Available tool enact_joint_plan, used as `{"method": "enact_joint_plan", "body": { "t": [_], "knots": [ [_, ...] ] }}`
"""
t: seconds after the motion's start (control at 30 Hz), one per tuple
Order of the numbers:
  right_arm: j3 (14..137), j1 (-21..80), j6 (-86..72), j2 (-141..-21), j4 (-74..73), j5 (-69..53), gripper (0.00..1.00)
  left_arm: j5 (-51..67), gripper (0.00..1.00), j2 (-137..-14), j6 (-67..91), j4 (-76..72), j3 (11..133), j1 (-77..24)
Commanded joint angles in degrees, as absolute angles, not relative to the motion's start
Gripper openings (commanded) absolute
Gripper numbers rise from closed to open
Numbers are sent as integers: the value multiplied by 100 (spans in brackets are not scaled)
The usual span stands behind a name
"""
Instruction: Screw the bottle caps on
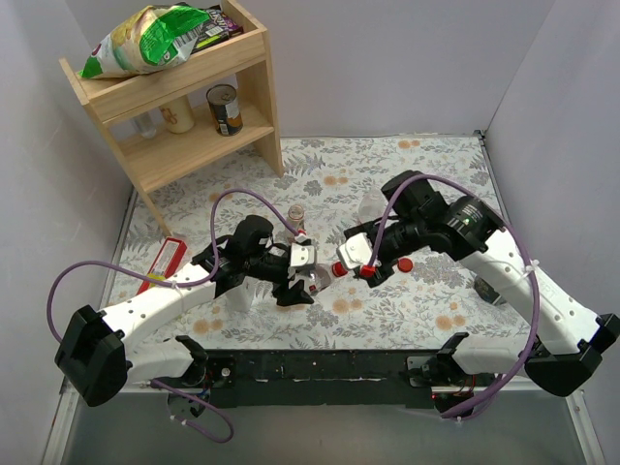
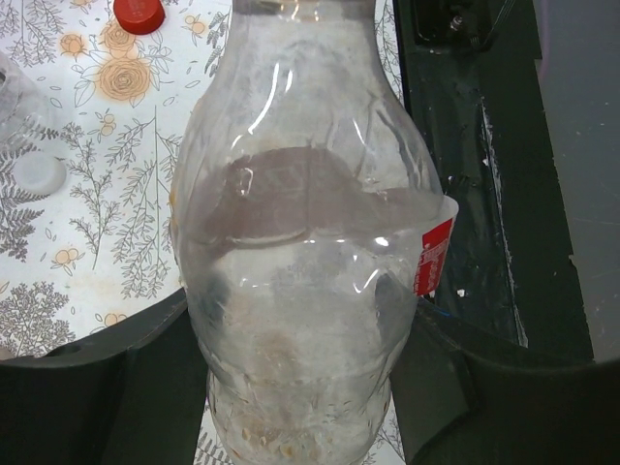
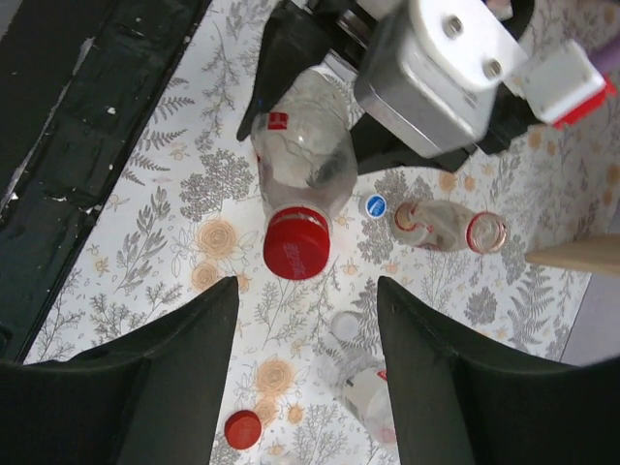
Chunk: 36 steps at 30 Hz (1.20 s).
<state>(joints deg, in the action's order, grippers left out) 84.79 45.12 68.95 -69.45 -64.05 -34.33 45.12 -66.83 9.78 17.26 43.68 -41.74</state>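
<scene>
Here the left fingers (image 2: 97,387) are clamped on a clear bottle (image 2: 300,271), one dark finger pressed to each side of its lower body. Its shoulder and neck run out ahead of them, past the top of the left wrist view. A red-and-white label (image 2: 433,254) shows just ahead of one finger. The right fingers (image 3: 145,387) stand wide apart and hold nothing. Straight ahead of them, in line with the gap between them, a red cap (image 3: 295,242) sits on the bottle's neck with its flat top turned toward them. Neither finger touches it, and how far it is screwed down cannot be told. Beyond that cap a blue cap (image 3: 376,204) lies on the flowered bench (image 3: 165,223), just beside a standing bottle (image 3: 441,225) with a bare mouth. Nearer, between the right fingers, a loose cap (image 3: 242,428), also red, rests on the bench, and an open bottle (image 3: 363,387) is near it. From above, the two pairs of fingers face each other with the capped neck between them.
</scene>
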Motion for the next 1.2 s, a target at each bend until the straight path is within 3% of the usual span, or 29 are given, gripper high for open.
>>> {"method": "enact_joint_plan", "body": {
  "t": [0.0, 0.53, 0.8, 0.9, 1.17],
  "knots": [
    [8402, 4912, 7189, -6987, -6249, -3445, 65, 4685, 0, -6574, 879, 1784, 4614, -4148],
    [8060, 5177, 7137, -7066, -6021, -2901, 54, 4685, 0, -6539, 941, 1582, 4588, -4148],
    [8024, 5177, 6821, -7075, -5757, -2778, 35, 4650, 0, -6557, 905, 1521, 4588, -4148],
    [8304, 5177, 6304, -7355, -5915, -2839, 31, 3905, 0, -6583, 1195, 1039, 4553, -4157],
    [9290, 4546, 3615, -8903, -6531, -3990, 24, 444, 0, -6513, 1978, -473, 4693, -4315]
  ]
}}
